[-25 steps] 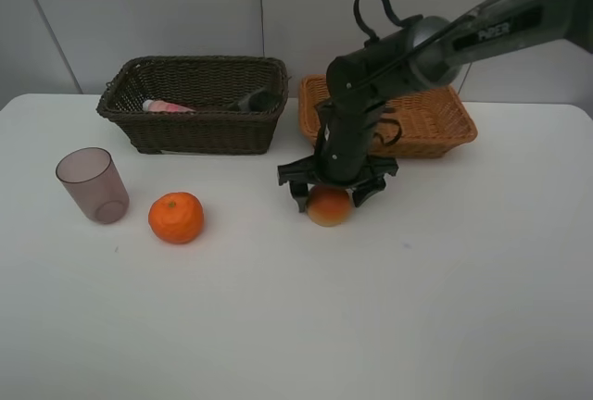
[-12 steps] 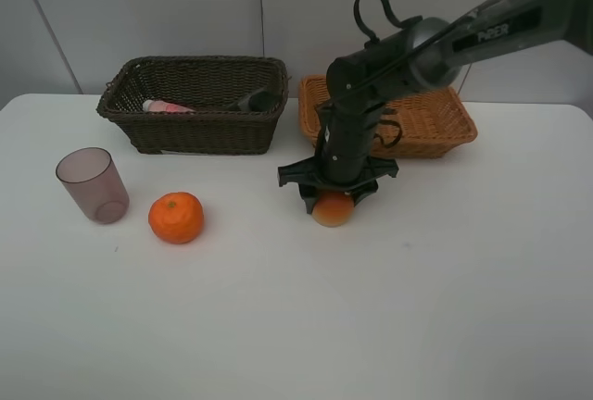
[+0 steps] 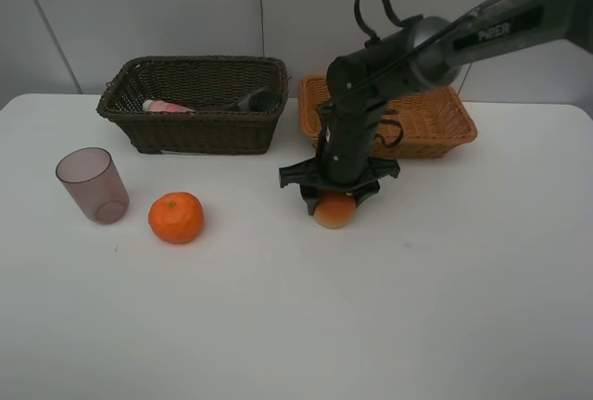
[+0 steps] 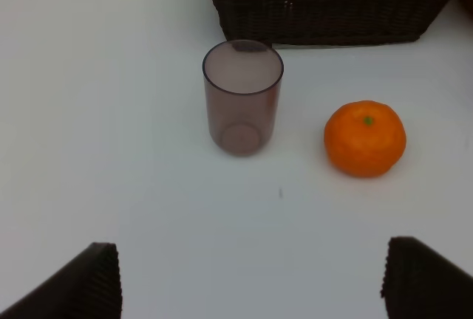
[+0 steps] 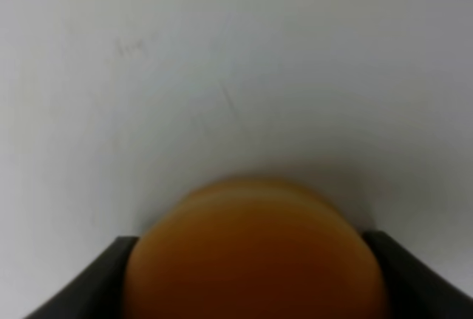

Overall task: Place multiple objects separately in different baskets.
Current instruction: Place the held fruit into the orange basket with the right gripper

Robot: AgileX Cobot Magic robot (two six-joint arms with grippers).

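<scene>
Though apart, pink bottle and black bottle inside dark basket.

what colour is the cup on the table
Translucent purplish-grey cup; clearest in the left wrist view.

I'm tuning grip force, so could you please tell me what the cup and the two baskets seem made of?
Cup: probably smooth tinted plastic, since its base shows through the purplish wall. Dark brown basket and orange-tan basket: woven wicker or a wicker-look plastic, matte, with visible interlaced strands.

right pincer clamped, left pincer spread wide
</scene>
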